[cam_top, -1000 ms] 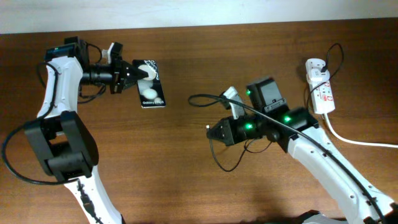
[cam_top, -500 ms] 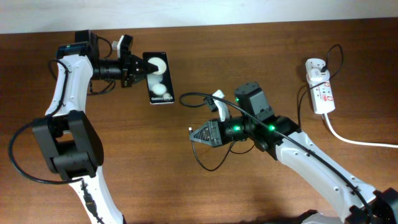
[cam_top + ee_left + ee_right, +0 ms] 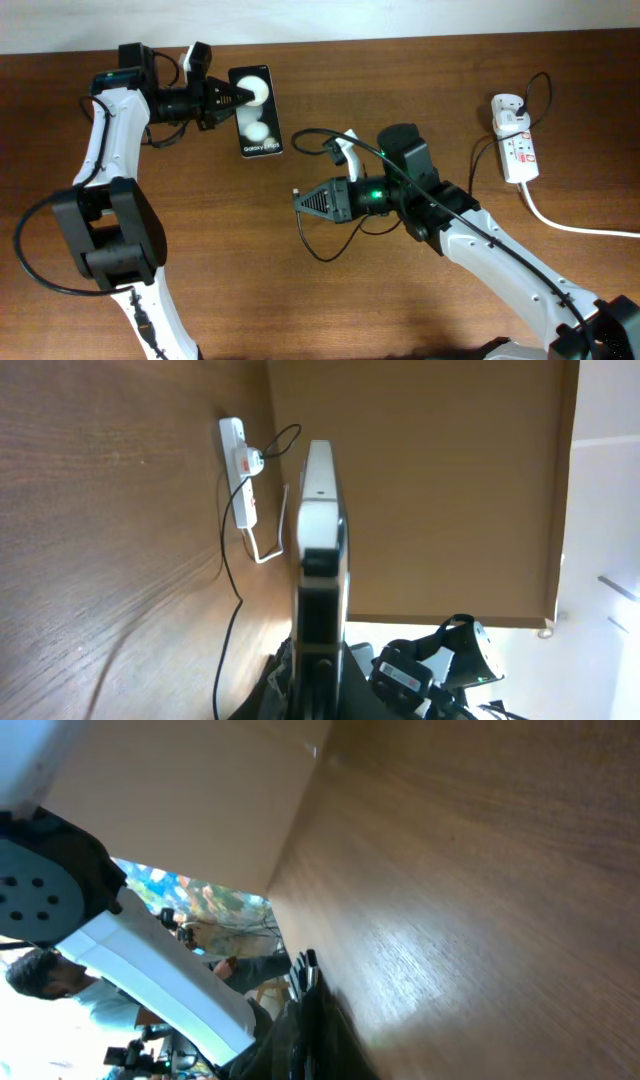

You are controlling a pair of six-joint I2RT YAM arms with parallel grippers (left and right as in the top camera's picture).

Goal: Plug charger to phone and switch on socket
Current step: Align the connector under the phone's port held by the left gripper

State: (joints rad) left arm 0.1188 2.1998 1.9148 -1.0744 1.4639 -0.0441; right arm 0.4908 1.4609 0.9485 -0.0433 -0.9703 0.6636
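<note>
Left pincer (image 3: 235, 97) clamped shut — right pincer (image 3: 301, 200) pinched shut too, tips facing each other.

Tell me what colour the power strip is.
White power strip with red markings and a white cord; the overhead view shows it best.

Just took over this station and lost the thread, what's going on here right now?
The left gripper is clamped on one end of the phone, holding it screen-up on the left side. The right gripper appears to pinch the charger near its connector tip. The tip points toward the phone but is clearly apart from it, so nothing is plugged in yet. The socket lies at the far right with no gripper near it, and its switch is too small to read.
</note>
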